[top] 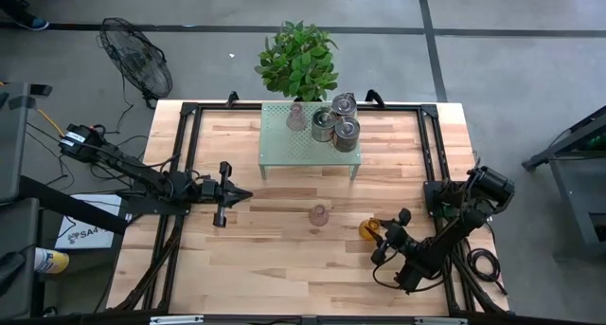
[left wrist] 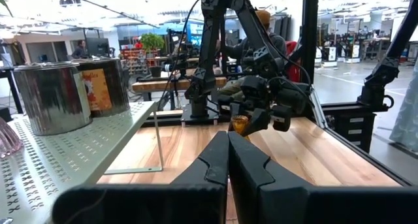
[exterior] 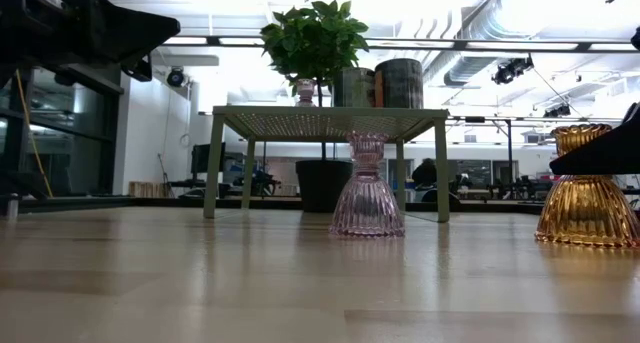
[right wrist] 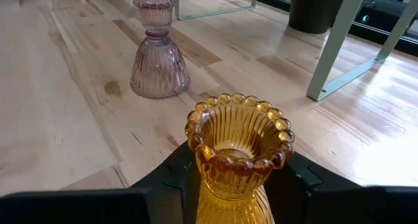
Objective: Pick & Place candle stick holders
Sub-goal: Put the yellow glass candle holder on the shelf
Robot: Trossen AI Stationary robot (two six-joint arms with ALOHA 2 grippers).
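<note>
The right gripper (right wrist: 230, 185) has its 2 fingers (right wrist: 171, 178) set on either side of the amber holder (right wrist: 238, 149), low on the stem under the beaded cup; whether the pads already press the glass is hard to tell from the wrist view, so call it closing around, not yet a sure pinch. The amber holder stands upright on the table (top: 284, 268).

Just ahead of that gripper, a little apart, stands 1 pink holder (right wrist: 157, 51), also upright on the bare wood. Well beyond it is the green shelf (top: 303, 150), carrying 3 silver cans (top: 336, 121) and a 2nd pink holder (top: 295, 117) near its back edge. A potted plant (top: 298, 60) sits behind the shelf.

The left gripper (left wrist: 227, 159) waits across the table from the right one, fingers pressed together, holding nothing.

Handling, as a judgement: ribbed glass like this is stiff, brittle and probably fairly heavy for its size, with a smooth surface that could slip. The narrow waist between cup and flared base looks the best hold, since the flare above and below would stop it sliding through. A gentle squeeze should do; set it down level to avoid chipping.
</note>
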